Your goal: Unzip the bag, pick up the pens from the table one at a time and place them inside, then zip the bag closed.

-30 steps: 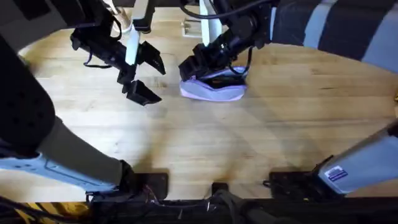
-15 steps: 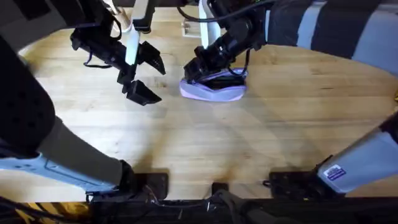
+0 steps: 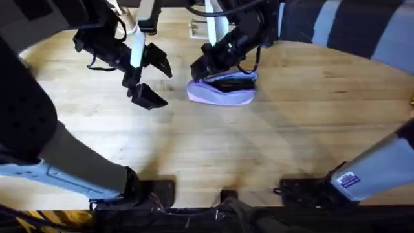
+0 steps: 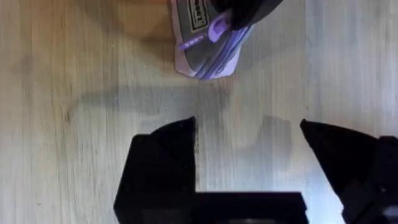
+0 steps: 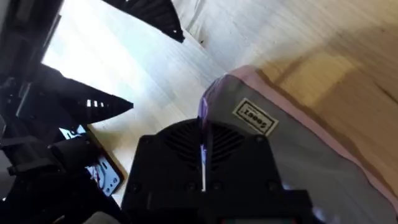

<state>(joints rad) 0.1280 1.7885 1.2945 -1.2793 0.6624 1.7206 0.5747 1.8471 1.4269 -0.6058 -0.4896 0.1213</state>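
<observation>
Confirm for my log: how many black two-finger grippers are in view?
2. The left gripper hovers open beside the lavender fabric pouch; the right gripper is shut on its end.

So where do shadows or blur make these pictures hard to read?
Overhead: the left arm's near link is large, dark and blurred. Left wrist: soft shadows lie on the table beside the bag. Right wrist: the right end effector is a dark blur over the bag.

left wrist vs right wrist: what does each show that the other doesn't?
Left wrist only: the view down past its own open pincer to bare table, apart from the bag. Right wrist only: the right pincer closed on the zip pull. Both: the lavender bag and the wooden table.
</observation>
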